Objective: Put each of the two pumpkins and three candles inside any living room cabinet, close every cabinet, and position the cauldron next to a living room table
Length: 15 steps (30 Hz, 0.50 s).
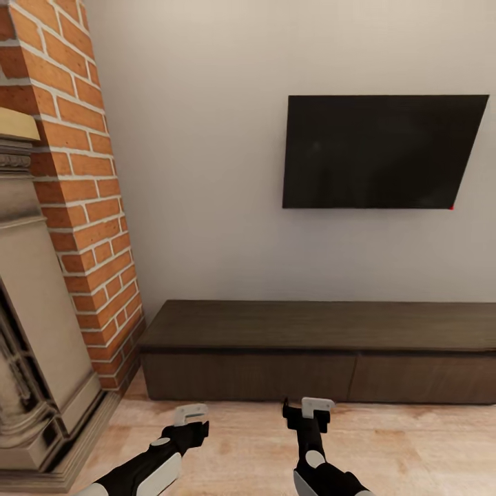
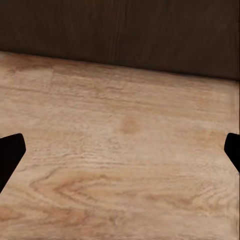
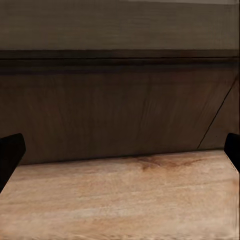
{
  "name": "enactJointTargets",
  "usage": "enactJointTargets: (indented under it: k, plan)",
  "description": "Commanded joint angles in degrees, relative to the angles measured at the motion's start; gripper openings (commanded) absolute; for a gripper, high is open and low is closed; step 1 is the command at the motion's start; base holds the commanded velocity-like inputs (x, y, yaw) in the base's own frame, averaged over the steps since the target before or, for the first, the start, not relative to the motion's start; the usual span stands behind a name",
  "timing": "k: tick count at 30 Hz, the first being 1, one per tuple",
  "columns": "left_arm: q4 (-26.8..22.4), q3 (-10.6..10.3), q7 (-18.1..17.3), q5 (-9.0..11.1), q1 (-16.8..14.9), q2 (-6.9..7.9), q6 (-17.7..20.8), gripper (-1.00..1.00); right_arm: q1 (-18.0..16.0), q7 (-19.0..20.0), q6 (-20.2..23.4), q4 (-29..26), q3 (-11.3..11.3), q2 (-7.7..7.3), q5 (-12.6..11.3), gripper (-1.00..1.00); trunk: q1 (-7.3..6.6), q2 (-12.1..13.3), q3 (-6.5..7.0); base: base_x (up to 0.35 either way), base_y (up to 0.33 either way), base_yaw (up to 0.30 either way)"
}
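Note:
The long, low dark brown cabinet (image 1: 317,350) stands against the white wall ahead, its flat drawer fronts shut. My left gripper (image 1: 191,418) hovers over the wooden floor a short way in front of the cabinet's left end, open and empty. In the left wrist view its black fingertips (image 2: 10,155) stand wide apart over bare floor, with the cabinet base (image 2: 120,35) beyond. My right gripper (image 1: 308,410) is also open and empty, close to the cabinet front near its middle. The right wrist view faces the cabinet front (image 3: 115,110) and a seam between two fronts. No pumpkins, candles or cauldron are in view.
An ornate fireplace (image 1: 27,331) with a red brick chimney (image 1: 76,172) stands at the left, its plinth reaching onto the floor. A black wall-mounted TV (image 1: 382,151) hangs above the cabinet. Light wooden floor (image 1: 413,455) lies between me and the cabinet.

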Motion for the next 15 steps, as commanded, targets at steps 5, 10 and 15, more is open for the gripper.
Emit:
enactJointTargets:
  k: [5,10,15]
  plan:
    - [-0.4,-0.4,0.6,0.3,-0.1,0.07,0.2,1.0,0.1,-0.1,-0.3,0.1,0.5,-0.05,-0.5,1.0,-1.14,2.0,0.81,-0.211,0.0,-0.241]
    - [-0.5,-0.4,0.5,0.3,-0.1,0.15,0.2,1.0,0.2,0.1,-0.3,0.3,0.5,-0.08,-0.5,1.0,-2.24,4.0,1.7,-0.046,0.0,-0.271]
    - [-0.5,-0.4,0.5,0.4,-0.1,0.22,0.2,1.0,0.2,0.2,-0.3,0.3,0.5,-0.08,-0.5,1.0,-3.33,6.0,2.59,-0.133,0.048,-0.279]
